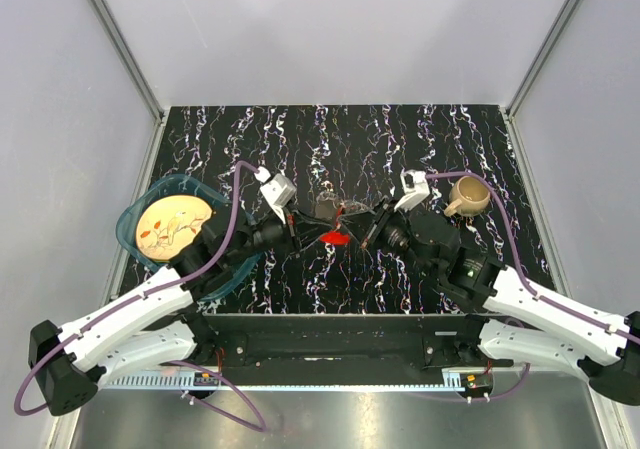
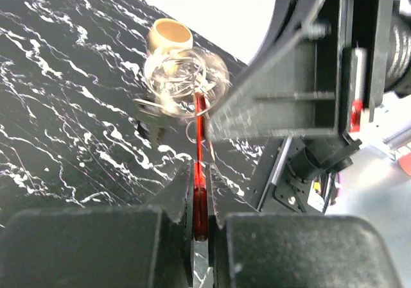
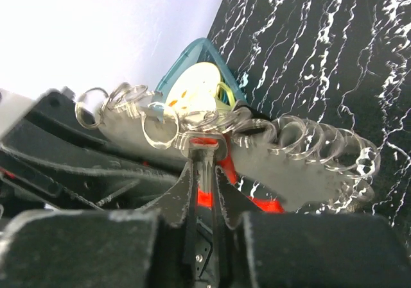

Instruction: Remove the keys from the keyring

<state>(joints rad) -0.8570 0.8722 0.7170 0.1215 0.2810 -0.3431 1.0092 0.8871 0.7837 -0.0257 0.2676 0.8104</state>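
Two-handed, holding the keyring (image 3: 160, 126) up between the arms over the middle of the table (image 1: 250, 139); clamping the left gripper (image 2: 200, 198) tight on the red oval tag (image 2: 201, 124) to anchor the ring; closing the right gripper (image 3: 204, 185) on a silvery key (image 3: 204, 152), likely for working it off the coil; blurring the grey fob (image 3: 302, 172), so probably tugging; keeping well apart from the tan mug (image 1: 467, 196).

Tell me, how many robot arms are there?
2. The left arm enters from the near-left corner, the left gripper pinching the red tag; the right arm from the near-right, the right gripper clamped on a silvery key. None looks hidden.
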